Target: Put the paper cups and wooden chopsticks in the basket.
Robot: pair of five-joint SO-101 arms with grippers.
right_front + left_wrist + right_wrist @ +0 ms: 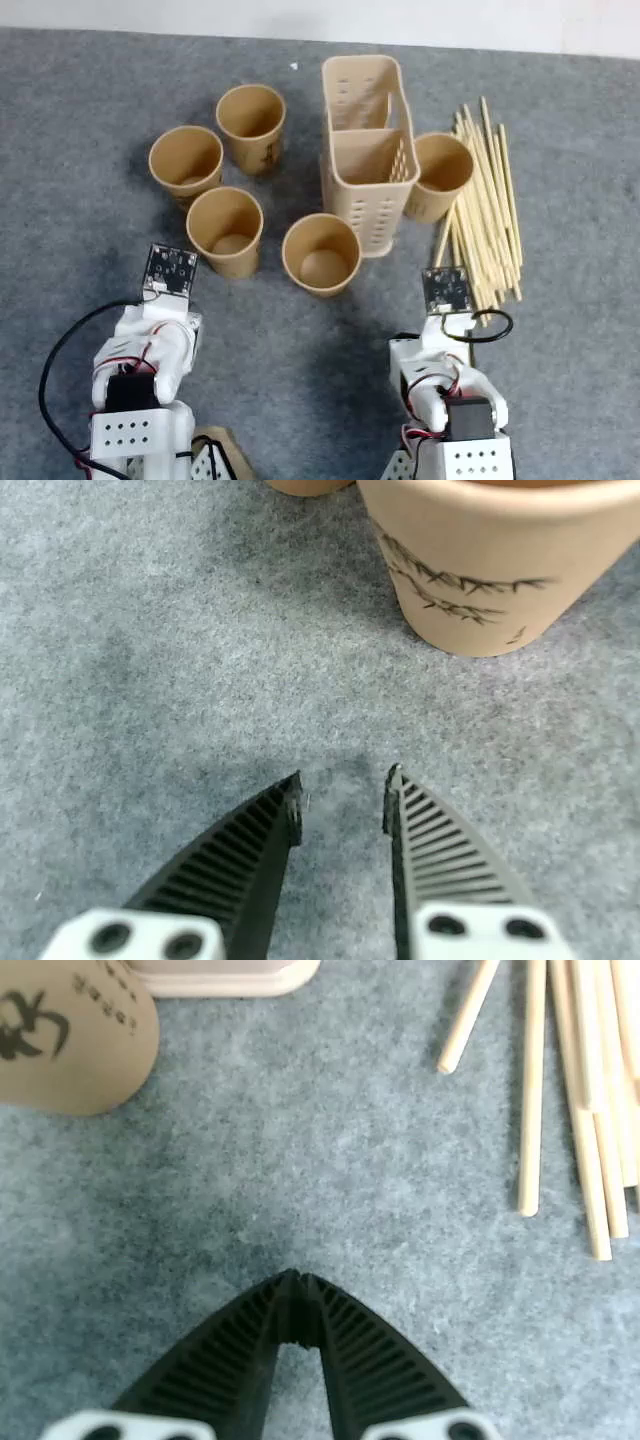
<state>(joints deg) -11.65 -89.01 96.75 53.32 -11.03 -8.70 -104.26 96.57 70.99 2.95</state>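
Five brown paper cups stand on the grey carpet: two at the back left (185,160) (250,118), one in front of them (225,228), one before the basket (321,253) and one at its right (440,170). The tan slotted basket (367,150) stands upright in the middle. A pile of wooden chopsticks (485,210) lies to the right. My left gripper (344,785) hovers open over bare carpet, short of a cup (480,570). My right gripper (297,1282) is shut and empty, between a cup (70,1040) and the chopsticks (580,1090).
The left arm (150,345) and right arm (447,370) sit at the near edge, with open carpet between them. A black cable (60,370) loops beside the left arm. The basket's base (225,975) lies just beyond the right gripper.
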